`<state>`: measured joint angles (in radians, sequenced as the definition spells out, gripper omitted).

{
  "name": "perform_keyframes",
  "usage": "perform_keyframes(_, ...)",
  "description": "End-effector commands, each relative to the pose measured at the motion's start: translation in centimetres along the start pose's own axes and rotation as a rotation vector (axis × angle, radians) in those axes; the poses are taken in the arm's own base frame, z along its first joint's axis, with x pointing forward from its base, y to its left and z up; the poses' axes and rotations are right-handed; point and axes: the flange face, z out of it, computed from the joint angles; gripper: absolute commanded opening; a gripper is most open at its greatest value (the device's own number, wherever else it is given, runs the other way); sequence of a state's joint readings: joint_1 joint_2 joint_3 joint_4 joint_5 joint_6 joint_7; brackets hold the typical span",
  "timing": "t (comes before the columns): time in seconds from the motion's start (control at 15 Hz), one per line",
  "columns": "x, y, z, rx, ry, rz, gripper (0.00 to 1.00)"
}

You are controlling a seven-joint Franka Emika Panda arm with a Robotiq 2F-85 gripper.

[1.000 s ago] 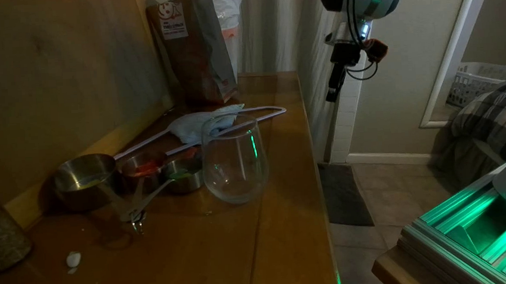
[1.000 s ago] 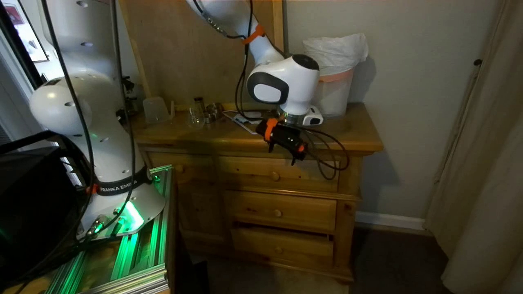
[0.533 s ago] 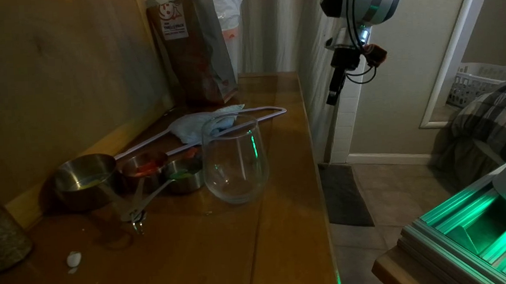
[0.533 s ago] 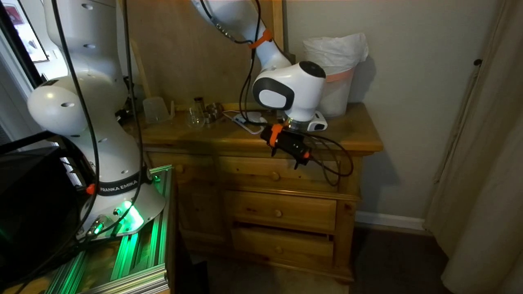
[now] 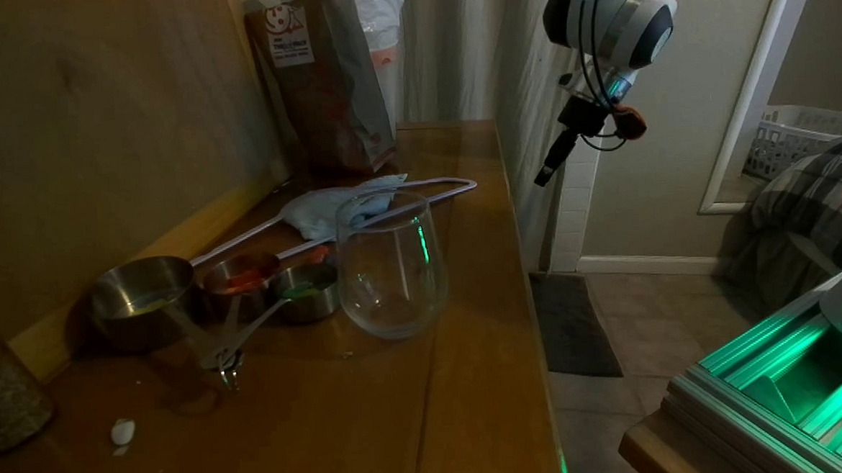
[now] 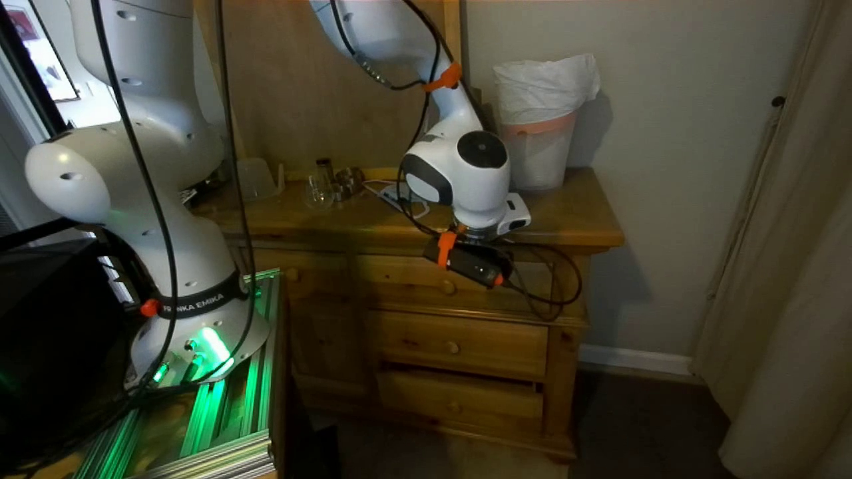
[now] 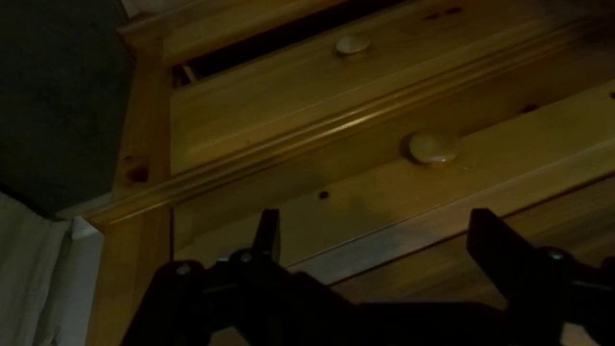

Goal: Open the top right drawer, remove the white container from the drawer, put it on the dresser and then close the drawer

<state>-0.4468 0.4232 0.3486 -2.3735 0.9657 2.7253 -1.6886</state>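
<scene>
The top right drawer (image 6: 399,271) of the dresser (image 6: 586,216) is shut, with a round wooden knob (image 6: 448,287). The wrist view is upside down and shows this drawer front (image 7: 523,144) and its knob (image 7: 434,147). My gripper (image 7: 375,211) is open and empty, with its two fingers wide apart in front of the drawer and apart from the knob. In an exterior view the gripper (image 5: 542,178) points down and toward the dresser (image 5: 473,407). In an exterior view its fingers are hidden behind the wrist camera. The white container is not in view.
A clear glass (image 5: 391,267), metal measuring cups (image 5: 143,301), a hanger (image 5: 454,186) and a paper bag (image 5: 326,83) stand or lie on the dresser top. A bin with a white bag (image 6: 542,146) stands at its end. The bottom drawer (image 6: 459,399) is slightly open.
The arm has come lower. The gripper has tilted so its fingers point more toward the dresser, and they are now hidden in an exterior view. The drawers have not moved.
</scene>
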Motion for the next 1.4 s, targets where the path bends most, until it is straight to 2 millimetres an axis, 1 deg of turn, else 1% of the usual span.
perform_keyframes(0.0, -2.8, 0.1, 2.7, 0.074, 0.121, -0.021, 1.0)
perform_keyframes(0.07, -4.2, 0.1, 3.9, 0.091, 0.136, -0.031, 1.0)
perform_keyframes(0.13, -5.0, 0.0, 4.8, 0.093, 0.147, -0.05, 1.0)
perform_keyframes(0.2, -6.5, 0.2, 6.1, 0.097, 0.138, -0.06, 1.0)
perform_keyframes(0.33, -8.0, 0.5, 7.8, 0.095, 0.128, -0.096, 1.0)
perform_keyframes(0.4, -7.3, -0.1, 5.9, 0.108, 0.114, -0.075, 1.0)
perform_keyframes(0.47, -8.0, -0.2, 6.7, 0.119, 0.112, -0.073, 1.0)
perform_keyframes(0.53, -8.2, -0.2, 6.9, 0.123, 0.11, -0.068, 1.0)
perform_keyframes(0.6, -8.1, -0.2, 6.8, 0.122, 0.111, -0.07, 1.0)
perform_keyframes(0.67, -8.2, 0.7, 6.0, 0.065, 0.094, -0.06, 1.0)
perform_keyframes(0.73, -8.5, 1.0, 6.2, 0.047, 0.089, -0.059, 1.0)
perform_keyframes(0.87, -8.6, 0.7, 7.6, 0.059, 0.074, -0.063, 1.0)
perform_keyframes(1.0, -8.2, -0.1, 9.0, 0.098, 0.1, -0.058, 1.0)
perform_keyframes(1.13, -7.4, -0.8, 10.3, 0.125, 0.115, -0.075, 1.0)
perform_keyframes(1.27, -6.9, -1.3, 11.7, 0.158, 0.122, -0.064, 1.0)
perform_keyframes(1.33, -7.0, -1.2, 12.5, 0.166, 0.124, -0.064, 1.0)
